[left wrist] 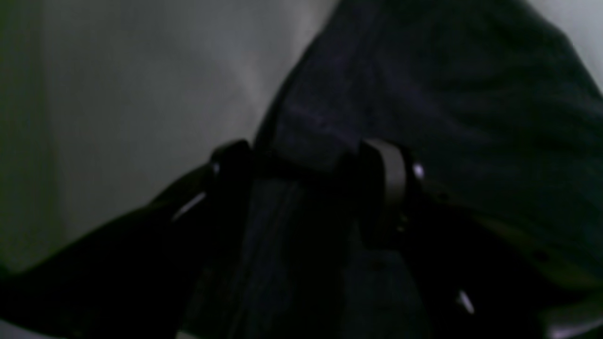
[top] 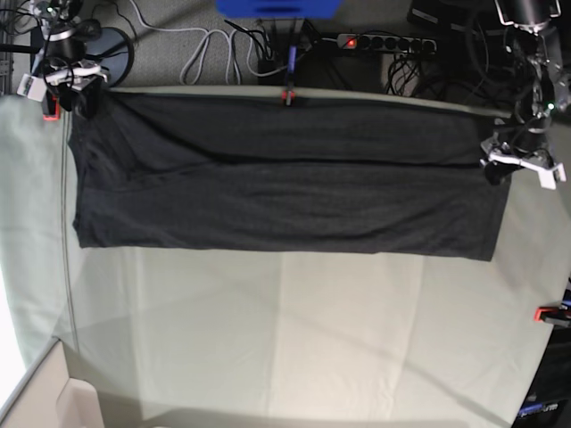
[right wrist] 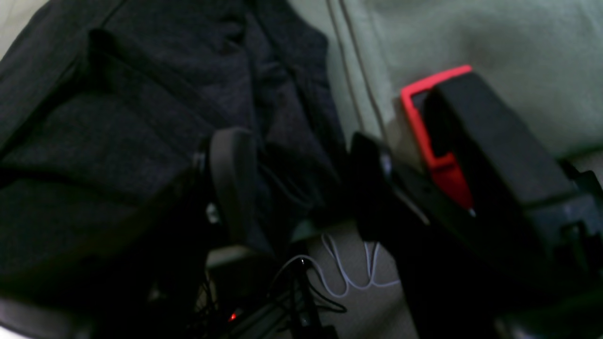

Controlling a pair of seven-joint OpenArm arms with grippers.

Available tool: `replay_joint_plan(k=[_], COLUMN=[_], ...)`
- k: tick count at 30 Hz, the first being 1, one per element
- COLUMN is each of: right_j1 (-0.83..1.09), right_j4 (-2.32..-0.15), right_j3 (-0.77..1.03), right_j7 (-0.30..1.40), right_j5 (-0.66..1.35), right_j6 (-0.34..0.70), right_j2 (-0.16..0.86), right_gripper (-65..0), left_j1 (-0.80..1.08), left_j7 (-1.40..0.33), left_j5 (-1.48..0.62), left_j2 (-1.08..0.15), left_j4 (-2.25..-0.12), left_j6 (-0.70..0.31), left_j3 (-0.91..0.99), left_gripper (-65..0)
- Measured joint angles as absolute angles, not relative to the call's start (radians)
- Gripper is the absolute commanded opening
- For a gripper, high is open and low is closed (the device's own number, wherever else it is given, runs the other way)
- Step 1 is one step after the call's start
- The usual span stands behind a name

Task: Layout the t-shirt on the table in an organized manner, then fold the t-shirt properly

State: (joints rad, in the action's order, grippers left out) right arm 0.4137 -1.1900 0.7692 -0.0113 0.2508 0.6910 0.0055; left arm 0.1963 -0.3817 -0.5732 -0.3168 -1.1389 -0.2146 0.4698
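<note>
Desk (top: 268,339): pale grey-green cloth fills the base view, with bare floor, cables and a power strip (top: 379,41) beyond its far edge.
Shirt (top: 285,187): the dark t-shirt lies stretched wide along the far edge of the desk, plain side up, a long fold line running across it.
Right hand (top: 78,89): at the shirt's left far corner in the base view, by a red clamp (top: 51,109); its two fingers are part open above the edge of the cloth, not clamped on it.
Left hand (top: 517,160): at the shirt's right edge in the base view, part open over the fabric.
Why placed so: judged from the spread, each hand is part open at one end to get the cloth wide and square to the desk edge, so that folding can start from a flat shape.
Base view alone: the whole outline, the lower hem and the open desk nearer the camera.
Left wrist view alone: fabric passing between the fingers (left wrist: 393,174), though dim and blurred.
Right wrist view alone: the creases in the corner (right wrist: 141,94), the clamp up close, and white cable on the floor below.
</note>
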Motion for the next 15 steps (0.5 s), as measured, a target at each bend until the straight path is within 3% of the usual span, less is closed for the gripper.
replay_joint_plan(k=[15], right_j1=[0.414], right_j4=[-1.190], right_j3=[0.769], right_j7=[-0.011], right_j5=[0.251], right_j6=[0.691], right_j2=[0.006], right_gripper=[-32.8], left_j1=[0.182], left_j7=[-0.385], left_j5=[-0.570], left_j2=[-0.321], left_j4=[-1.126], left_j6=[-0.213], left_j3=[0.466], left_gripper=[-29.8])
